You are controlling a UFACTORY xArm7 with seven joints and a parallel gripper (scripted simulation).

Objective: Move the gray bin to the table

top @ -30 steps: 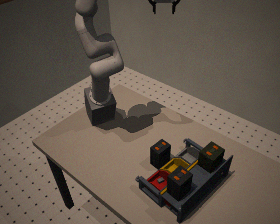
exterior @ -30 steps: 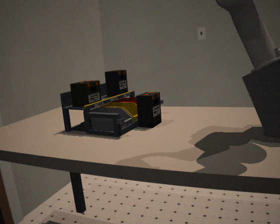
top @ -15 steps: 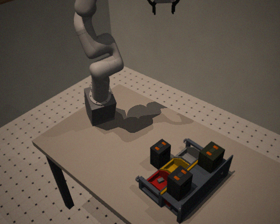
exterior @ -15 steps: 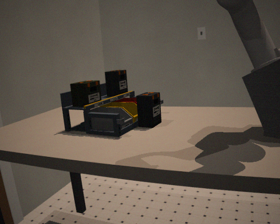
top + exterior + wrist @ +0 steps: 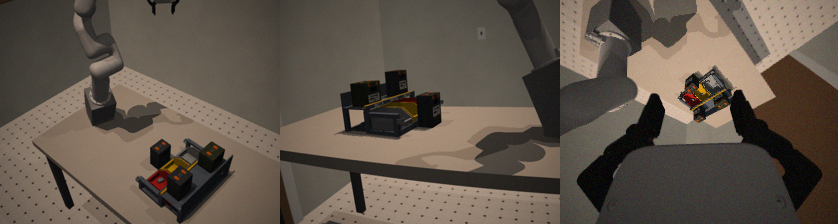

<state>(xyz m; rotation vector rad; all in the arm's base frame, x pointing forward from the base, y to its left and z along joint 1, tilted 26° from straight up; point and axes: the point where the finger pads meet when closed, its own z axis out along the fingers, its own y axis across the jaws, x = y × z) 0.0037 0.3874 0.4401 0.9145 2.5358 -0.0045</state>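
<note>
1 black box blocks the yellow bin's front

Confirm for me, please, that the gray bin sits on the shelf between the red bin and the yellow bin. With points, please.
Not quite: the gray bin [image 5: 192,155] [image 5: 383,124] does sit on the shelf [image 5: 205,190] [image 5: 346,120], but the top view shows the yellow bin [image 5: 174,165] in the middle, between it and the red bin [image 5: 156,183].
</note>
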